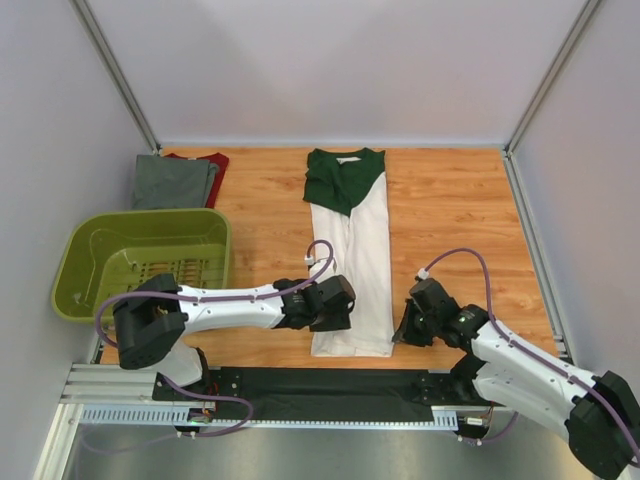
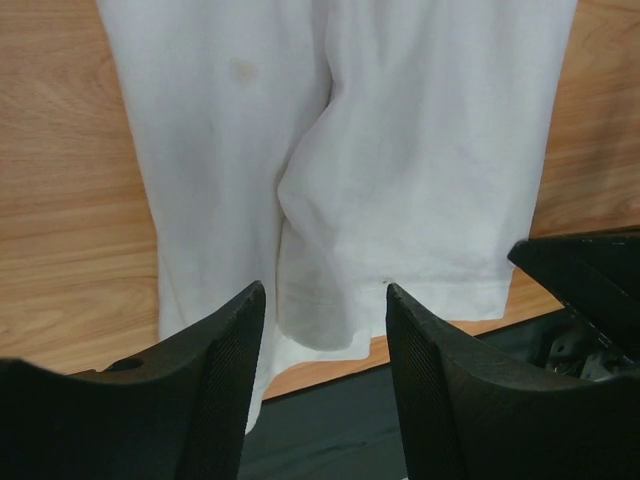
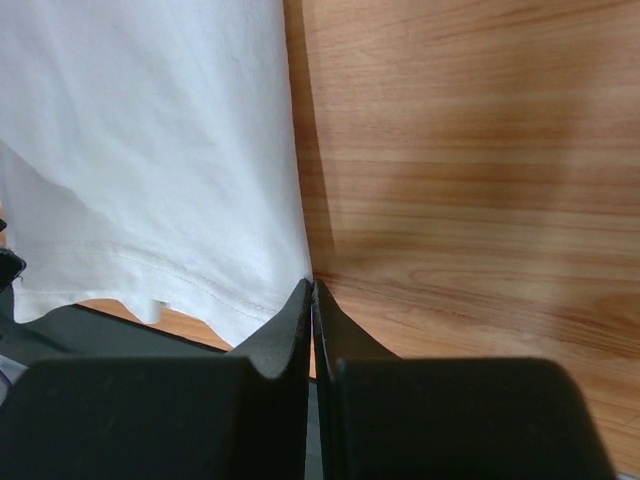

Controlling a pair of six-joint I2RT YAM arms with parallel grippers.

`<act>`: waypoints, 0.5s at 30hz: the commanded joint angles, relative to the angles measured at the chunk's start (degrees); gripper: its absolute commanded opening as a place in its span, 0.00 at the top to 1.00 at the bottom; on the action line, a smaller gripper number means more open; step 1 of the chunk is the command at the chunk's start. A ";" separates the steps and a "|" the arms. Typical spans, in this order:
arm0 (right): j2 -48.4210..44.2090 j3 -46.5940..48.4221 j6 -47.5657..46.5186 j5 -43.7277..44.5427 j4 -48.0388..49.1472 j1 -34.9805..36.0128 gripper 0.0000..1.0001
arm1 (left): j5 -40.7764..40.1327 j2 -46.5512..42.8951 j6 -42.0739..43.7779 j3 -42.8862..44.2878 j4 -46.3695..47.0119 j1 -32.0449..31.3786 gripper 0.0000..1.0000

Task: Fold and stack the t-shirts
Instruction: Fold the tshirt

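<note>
The left hand (image 2: pixel 325 340) is hovering with its fingers apart over the near hem of the white t-shirt (image 1: pixel 352 265), which is lying as a long folded strip down the middle of the worktop (image 1: pixel 450 215). The right hand (image 3: pixel 312 305) is sitting with its fingers pressed together at the hem's right edge; whether cloth is nipped between them cannot be told. Both forearms are reaching low and inward. The next fold probably wants both near corners pinched evenly and carried toward the far end, layers aligned.

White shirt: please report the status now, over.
Left end effector open above white shirt hem. Right end effector shut at hem corner, grip unclear. Shirt flat, folded narrow. Nothing in the way.
</note>
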 commanded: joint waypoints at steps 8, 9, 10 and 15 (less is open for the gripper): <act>1.28 -1.69 1.15 1.34 -1.20 0.33 1.00 | 0.64 4.72 -5.76 5.06 -2.36 -0.40 0.45; 0.84 -1.51 1.06 1.52 -2.07 0.33 1.00 | 0.03 4.46 -7.16 4.88 -2.79 -0.40 0.45; 0.58 -1.08 0.97 1.70 -2.78 0.33 0.97 | -0.07 4.45 -7.87 4.71 -3.23 -0.48 0.47; -2.76 3.14 -0.43 2.84 -9.62 0.41 0.78 | -0.33 4.45 -9.11 4.79 -3.15 -1.27 0.69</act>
